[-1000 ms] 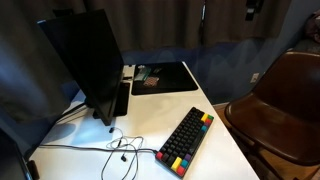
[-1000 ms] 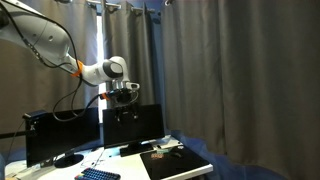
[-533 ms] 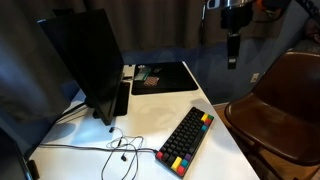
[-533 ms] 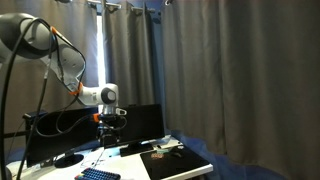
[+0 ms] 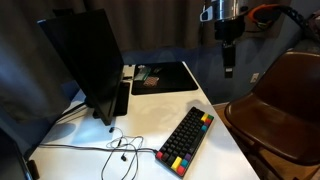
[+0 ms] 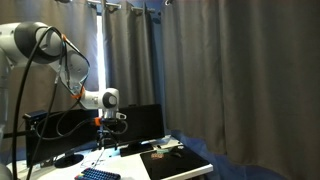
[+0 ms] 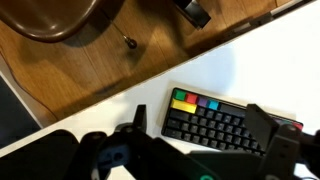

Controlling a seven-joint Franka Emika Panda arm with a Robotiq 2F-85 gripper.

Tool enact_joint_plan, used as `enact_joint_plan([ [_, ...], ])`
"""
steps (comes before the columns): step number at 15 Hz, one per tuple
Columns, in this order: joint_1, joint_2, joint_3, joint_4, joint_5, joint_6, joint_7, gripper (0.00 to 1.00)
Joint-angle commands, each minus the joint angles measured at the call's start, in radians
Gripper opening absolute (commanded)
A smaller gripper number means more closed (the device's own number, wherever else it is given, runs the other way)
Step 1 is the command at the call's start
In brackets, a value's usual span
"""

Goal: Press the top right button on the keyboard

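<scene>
The black keyboard (image 5: 187,140) with red, yellow, green and blue keycaps lies diagonally on the white table (image 5: 220,165), near its front right. Its edge also shows in an exterior view (image 6: 100,174). My gripper (image 5: 228,66) hangs high above the table, beyond the keyboard's far end. In an exterior view (image 6: 108,141) it points straight down. In the wrist view the keyboard (image 7: 222,117) lies well below, between the two spread fingers of my gripper (image 7: 201,130), which is open and empty.
A dark monitor (image 5: 85,65) stands at the left, with loose cables (image 5: 118,150) in front of it. A flat black mat (image 5: 160,77) lies at the back. A brown chair (image 5: 280,105) stands right of the table. Curtains hang behind.
The arm has come into view above the table and lowered. The gripper now hangs lower and nearer the keyboard. The keyboard has not moved.
</scene>
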Motion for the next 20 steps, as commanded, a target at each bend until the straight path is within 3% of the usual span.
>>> enact_joint_plan([
  [1, 0.002, 0.055, -0.002, 0.016, 0.045, 0.032, -0.005, 1.0],
  [4, -0.002, 0.134, -0.007, 0.023, 0.075, 0.145, -0.003, 1.0],
  [6, -0.009, 0.188, -0.005, 0.031, 0.113, 0.215, -0.037, 0.72],
  [16, -0.013, 0.383, -0.015, 0.073, 0.101, 0.443, -0.014, 0.02],
  [20, -0.011, 0.423, -0.018, 0.085, 0.093, 0.498, -0.009, 0.0],
])
